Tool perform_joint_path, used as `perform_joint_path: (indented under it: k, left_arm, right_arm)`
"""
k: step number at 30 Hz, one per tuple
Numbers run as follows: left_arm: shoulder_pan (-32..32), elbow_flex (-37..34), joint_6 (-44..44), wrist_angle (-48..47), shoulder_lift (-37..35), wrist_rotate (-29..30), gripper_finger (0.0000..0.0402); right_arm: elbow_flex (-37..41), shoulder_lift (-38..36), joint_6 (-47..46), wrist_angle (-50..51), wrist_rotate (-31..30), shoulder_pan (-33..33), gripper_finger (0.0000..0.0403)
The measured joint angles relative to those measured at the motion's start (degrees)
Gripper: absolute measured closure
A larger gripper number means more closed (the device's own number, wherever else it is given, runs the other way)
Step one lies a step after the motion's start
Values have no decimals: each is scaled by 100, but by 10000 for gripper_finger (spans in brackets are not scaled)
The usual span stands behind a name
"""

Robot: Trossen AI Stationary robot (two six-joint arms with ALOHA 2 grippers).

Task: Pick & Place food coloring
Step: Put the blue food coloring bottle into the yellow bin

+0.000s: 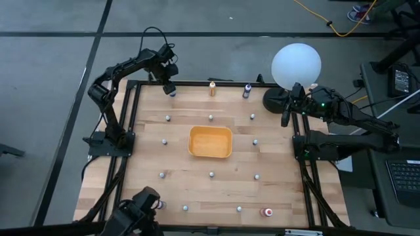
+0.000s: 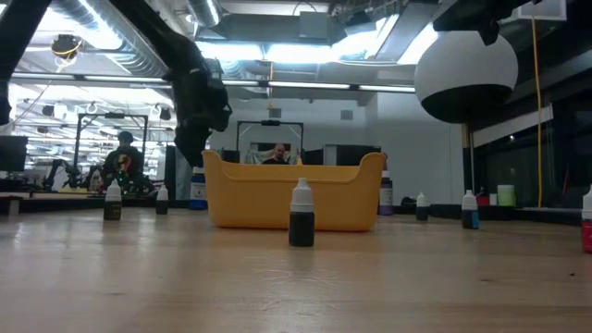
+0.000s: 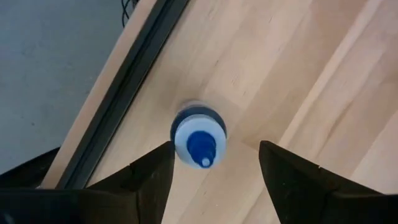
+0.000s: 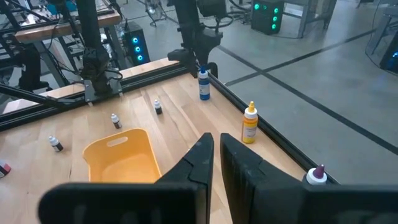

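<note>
A small food coloring bottle (image 3: 199, 135) with a blue cap and a white shoulder stands upright on its base at the table's far left corner (image 1: 172, 94). My left gripper (image 3: 214, 158) is open above it, pointing down, with one finger on either side of the bottle and clear of it; it also shows in the high view (image 1: 170, 88) and the right wrist view (image 4: 203, 67). The orange-yellow tray (image 1: 210, 142) sits empty at the table's middle. My right gripper (image 1: 286, 119) waits shut at the table's right edge.
Several tiny bottles stand scattered around the tray, among them an orange one (image 1: 212, 88) and a dark-capped one (image 1: 247, 91) along the far edge and a red one (image 1: 268, 212) near the front. A white globe lamp (image 1: 296, 64) stands at the far right. The black frame rail (image 3: 118, 93) runs beside the blue bottle.
</note>
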State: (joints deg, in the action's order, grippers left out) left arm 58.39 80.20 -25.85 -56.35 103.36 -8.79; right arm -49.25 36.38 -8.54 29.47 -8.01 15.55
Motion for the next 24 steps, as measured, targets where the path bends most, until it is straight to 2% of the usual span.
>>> perform_joint_path:
  k: [6, 15, 24]
  left_arm:
    - [-4, 0, 79, 288, 73, 20, 195]
    - [-4, 0, 105, 257, 73, 71, 291]
    - [-4, 2, 112, 206, 66, 76, 284]
  right_arm:
    - [0, 0, 0, 2, 2, 0, 369]
    - [0, 0, -2, 2, 2, 0, 369]
    - [0, 0, 0, 2, 2, 0, 369]
